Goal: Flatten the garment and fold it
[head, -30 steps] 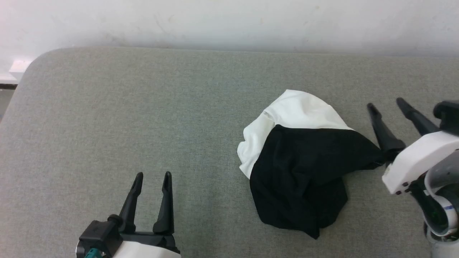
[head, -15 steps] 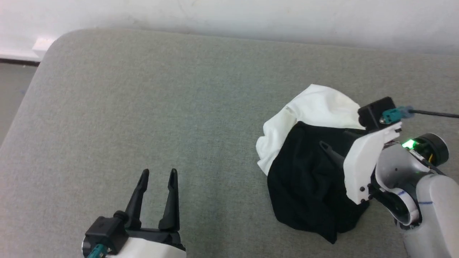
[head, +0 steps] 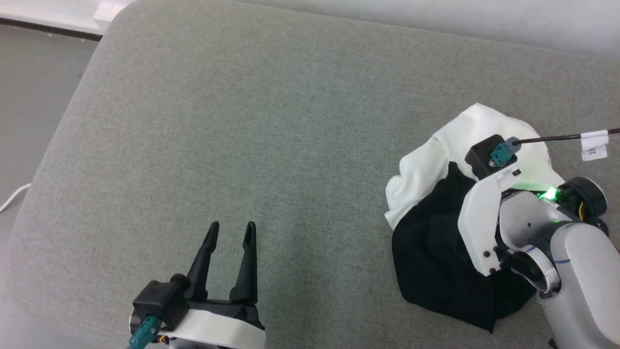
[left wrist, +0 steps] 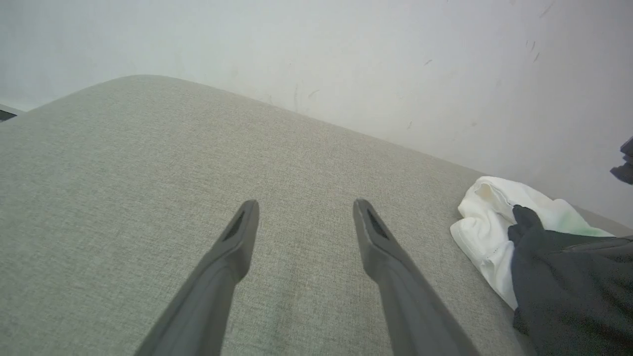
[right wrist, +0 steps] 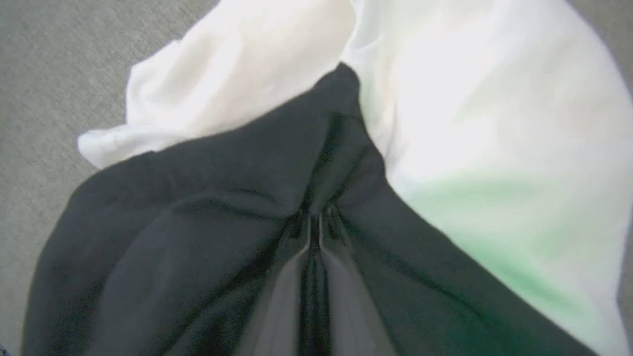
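FLATTENING STAGE, FIRST HOLD: The garment (head: pixel 426 252) lies in a crumpled heap toward the right side of the grey padded surface (head: pixel 242 121). Its black half is bunched nearest the robot and its white half mounded behind, toward the wall (left wrist: pixel 346 49). The right gripper (right wrist: pixel 311 217) is down on the heap from above. In the right wrist view its fingers (right wrist: pixel 279 296) are pressed together with a ridge of black cloth pinched between the tips, creases radiating out from the pinch. A green light (head: pixel 550 194) on that wrist tints the white cloth beside it, and a cable (head: pixel 547 139) runs off to the right edge. The left gripper (head: pixel 232 225) hovers over bare surface well apart from the heap, its fingers spread wide and holding nothing — the garment sits at the right edge of its wrist view.

Judged from this, no part of the shirt is yet spread out and folding has not begun. The next move likely calls for lifting or drawing the pinched black layer away so the bundle opens. It likely also needs the idle left arm to cross to the white side and take a second hold — one grip alone would probably drag the whole heap along. The garment rests directly on the surface; no basket, bin or tray holds it.
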Motion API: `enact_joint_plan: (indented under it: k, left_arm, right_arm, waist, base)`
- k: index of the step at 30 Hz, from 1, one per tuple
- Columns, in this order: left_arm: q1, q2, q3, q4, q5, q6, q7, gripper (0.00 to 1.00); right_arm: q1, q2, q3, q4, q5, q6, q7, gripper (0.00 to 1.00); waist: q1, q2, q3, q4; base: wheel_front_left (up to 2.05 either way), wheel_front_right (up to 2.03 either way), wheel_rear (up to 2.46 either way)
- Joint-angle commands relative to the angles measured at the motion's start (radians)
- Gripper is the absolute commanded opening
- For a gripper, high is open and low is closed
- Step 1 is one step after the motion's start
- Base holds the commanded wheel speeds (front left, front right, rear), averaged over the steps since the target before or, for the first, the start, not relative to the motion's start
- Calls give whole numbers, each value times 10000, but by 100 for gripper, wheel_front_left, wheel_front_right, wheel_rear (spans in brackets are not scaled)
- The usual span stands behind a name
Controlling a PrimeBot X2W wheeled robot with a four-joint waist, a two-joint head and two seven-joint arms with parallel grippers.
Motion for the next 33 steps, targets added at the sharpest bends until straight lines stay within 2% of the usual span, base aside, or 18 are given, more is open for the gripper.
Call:
enact_joint_plan:
  k: [1, 7, 11, 17, 18, 25, 27, 30, 33]
  left_arm:
    - [-193, -75, 58, 48, -10, -73, -53, 100]
    - [-1, -101, 269, 65, 145, -85, -55, 100]
    - [261, 42, 393, 7, 259, -53, -55, 100]
    - [704, 305, 498, -280, 325, 79, 74, 100]
    - [704, 305, 498, -280, 325, 79, 74, 100]
    - [998, 485, 424, -664, 359, 149, 382, 100]
    - [1049, 547, 427, -745, 354, 158, 457, 100]
    - [1130, 660, 443, -838, 363, 179, 573, 100]
    - [1207, 746, 470, -938, 364, 219, 670, 100]
  right_arm:
    - [-121, 89, 13, 18, -63, -7, -257, 0]
    - [-615, 556, -287, -253, 151, -7, -1411, 0]
    - [-869, 1004, -841, -429, 398, -7, -2100, 0]
    - [-250, 1344, -2745, -1202, 353, -7, -2784, 0]
    - [-250, 1344, -2745, -1202, 353, -7, -2784, 0]
    - [2878, 1955, -6494, -2531, 53, -7, -3576, 0]
    - [3992, 2124, -7247, -2673, -90, -7, -3936, 0]
    - [5329, 2272, -7830, -2323, 8, -7, -4598, 0]
    - [6023, 2289, -7752, -1429, 716, -7, -5211, 0]
  waist:
    - [-1, 0, 31, 72]
    - [-1, 0, -580, -378]
    - [-1, 0, -1094, -844]
    - [-1, 0, -1679, -1496]
    - [-1, 0, -1679, -1496]
    - [-1, 0, -1809, -1892]
    - [-1, 0, -1797, -1963]
    - [-1, 0, -1808, -2081]
    - [-1, 0, -1823, -2220]
  base:
    - [0, 0, 0]
    - [0, 0, 0]
    - [0, 0, 0]
    - [0, 0, 0]
    - [0, 0, 0]
    - [0, 0, 0]
    - [0, 0, 0]
    - [0, 0, 0]
    - [0, 0, 0]
